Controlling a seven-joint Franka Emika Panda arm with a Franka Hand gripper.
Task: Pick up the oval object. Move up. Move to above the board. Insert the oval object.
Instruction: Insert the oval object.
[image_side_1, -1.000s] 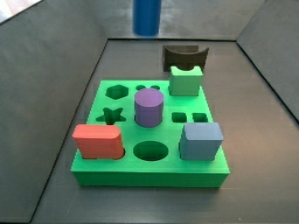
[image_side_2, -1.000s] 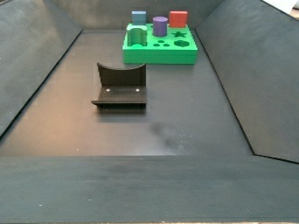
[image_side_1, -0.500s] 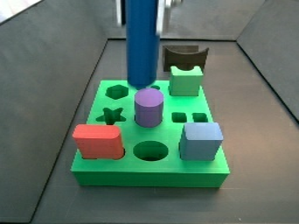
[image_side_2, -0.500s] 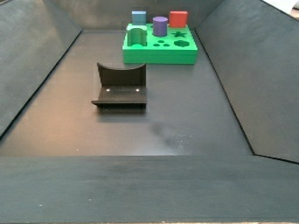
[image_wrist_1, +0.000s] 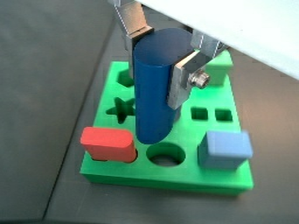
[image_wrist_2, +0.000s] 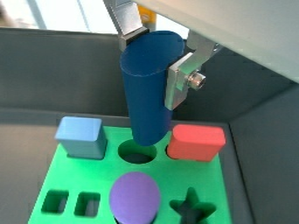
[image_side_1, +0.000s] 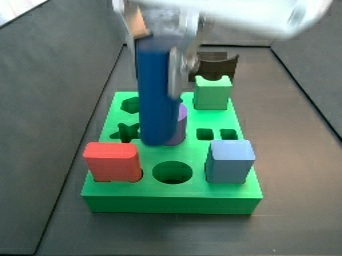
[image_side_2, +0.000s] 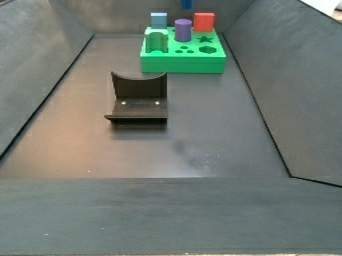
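The oval object (image_wrist_1: 156, 87) hangs upright in the end effector (image_wrist_1: 163, 52), whose silver fingers (image_wrist_1: 187, 77) are clamped on its upper part, its long axis running straight down toward the board (image_wrist_1: 222, 179). Its free lower end points at the board's top and, in both wrist views, sits near the round hole (image_wrist_2: 136, 154), between the red block (image_wrist_2: 197, 142) and the light blue cube (image_wrist_2: 79, 137). Whether the tip is directly over a matching slot I cannot tell. In a side view the oval object (image_side_1: 155, 80) stands in front of the purple cylinder (image_side_1: 175, 125), apparently just clear of it. The insertion, I judge, hinges on lining the post's oval section up with its opening before descending.
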